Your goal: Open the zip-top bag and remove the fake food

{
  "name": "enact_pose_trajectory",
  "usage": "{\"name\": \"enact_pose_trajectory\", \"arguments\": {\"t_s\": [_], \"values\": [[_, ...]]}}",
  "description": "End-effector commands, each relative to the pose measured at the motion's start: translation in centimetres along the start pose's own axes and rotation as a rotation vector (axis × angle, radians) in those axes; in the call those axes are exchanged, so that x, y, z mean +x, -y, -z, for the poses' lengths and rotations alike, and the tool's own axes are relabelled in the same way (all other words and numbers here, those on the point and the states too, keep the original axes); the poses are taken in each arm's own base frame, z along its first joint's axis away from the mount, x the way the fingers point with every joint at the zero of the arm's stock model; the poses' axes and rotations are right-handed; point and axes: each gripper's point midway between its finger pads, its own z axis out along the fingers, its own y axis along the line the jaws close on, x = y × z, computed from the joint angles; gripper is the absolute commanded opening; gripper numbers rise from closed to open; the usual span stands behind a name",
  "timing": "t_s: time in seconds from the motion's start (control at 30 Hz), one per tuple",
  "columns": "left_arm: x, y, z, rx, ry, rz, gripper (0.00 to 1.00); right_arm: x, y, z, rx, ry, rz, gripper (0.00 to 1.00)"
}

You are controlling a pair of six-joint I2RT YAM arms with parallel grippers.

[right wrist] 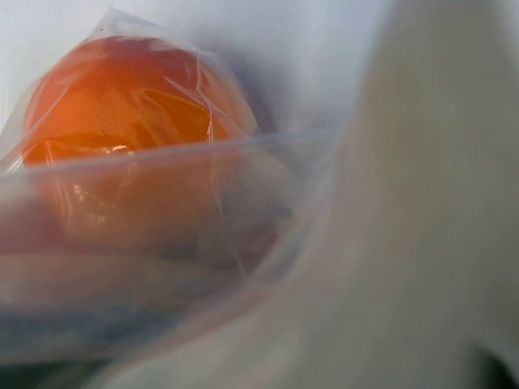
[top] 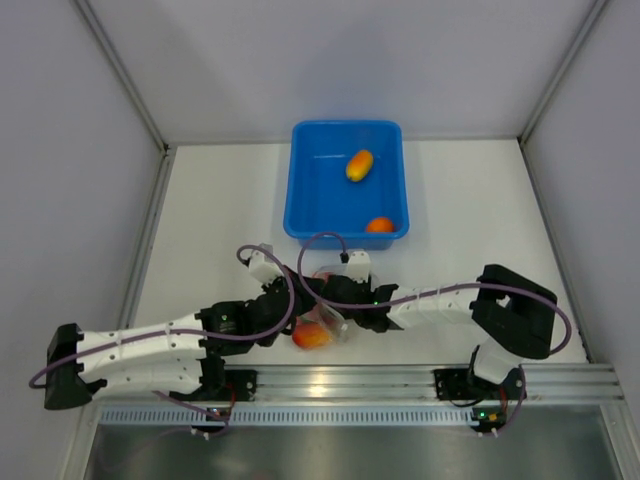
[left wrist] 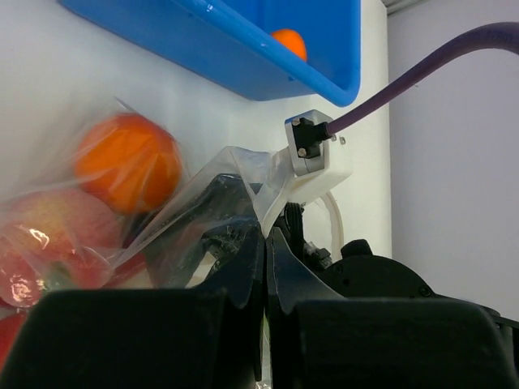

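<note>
Left pincer [left wrist: 265, 243] clamped on zip-top bag [left wrist: 195, 190] edge. Right pincer [top: 338, 297] against the bag, half open and closing. Bag on bench [top: 470, 200], just near-side of blue tub [top: 330, 232]. Fake food [left wrist: 128, 162] in bag, two pieces in tub.

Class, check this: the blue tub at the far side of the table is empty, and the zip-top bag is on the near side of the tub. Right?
Not empty: the top external view shows the blue tub holding fake food, a yellow-orange piece and an orange piece. The zip-top bag is indeed on the near side of the tub.
</note>
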Motion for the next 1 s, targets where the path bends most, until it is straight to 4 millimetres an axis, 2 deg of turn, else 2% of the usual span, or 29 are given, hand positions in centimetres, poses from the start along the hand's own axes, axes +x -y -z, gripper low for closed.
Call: {"name": "enact_pose_trajectory", "arguments": {"t_s": [0.0, 0.1, 0.13, 0.2, 0.23, 0.33, 0.53, 0.87, 0.97], "values": [[0.8, 2.4, 0.4, 0.076, -0.049, 0.053, 0.0, -1.4, -0.5, -1.3, 0.033, 0.053, -0.051, 0.55], [0.7, 2.3, 0.5, 0.08, -0.049, 0.053, 0.0, -1.5, 0.0, -1.8, 0.056, 0.06, -0.046, 0.49], [0.7, 2.2, 0.5, 0.078, -0.047, 0.052, 0.0, -1.5, 0.2, -1.8, 0.06, 0.061, -0.046, 0.41], [0.4, 2.2, 0.6, 0.082, -0.038, 0.055, 0.0, -1.6, 0.2, -1.6, 0.055, 0.063, -0.042, 0.36], [0.4, 2.1, 0.6, 0.08, -0.037, 0.052, 0.0, -1.7, 0.2, -1.5, 0.05, 0.065, -0.04, 0.29], [0.2, 1.8, 0.6, 0.079, -0.028, 0.055, 0.0, -2.3, 0.1, -0.7, 0.028, 0.083, -0.032, 0.2], [0.4, 1.5, 0.5, 0.072, -0.031, 0.055, 0.0, -4.8, -0.2, 1.8, -0.039, 0.16, -0.027, 0.14], [0.5, 1.3, 0.4, 0.064, -0.025, 0.052, 0.0, -9.3, -0.6, 6.4, -0.071, 0.314, 0.022, 0.11], [0.5, 1.3, 0.4, 0.064, -0.025, 0.055, 0.0, -9.9, -0.8, 7.4, -0.084, 0.337, 0.052, 0.11]]}}
